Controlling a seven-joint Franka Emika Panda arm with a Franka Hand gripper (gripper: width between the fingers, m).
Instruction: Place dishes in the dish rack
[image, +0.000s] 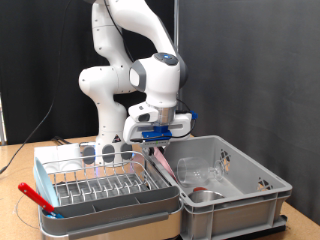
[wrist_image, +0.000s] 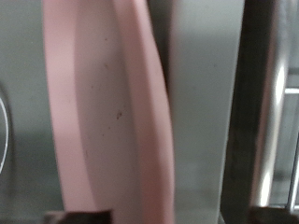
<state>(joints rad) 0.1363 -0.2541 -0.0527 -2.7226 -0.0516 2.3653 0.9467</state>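
A pale pink plate (image: 161, 158) was held in the claw (image: 157, 143) above the gap between rack and crate.

The plate's pale pink, faintly speckled surface (wrist_image: 112, 103) filled most of the wrist view, blurred and cut off at both ends. In the exterior view only a thin slanted strip was seen below the fingers. The low silver wire dish rack with a dark grey plastic holder lay on the table at the exterior view's left, beside the deeper plain grey plastic crate (image: 235, 195), in which a clear drinking glass (image: 192, 172) was faintly made out.
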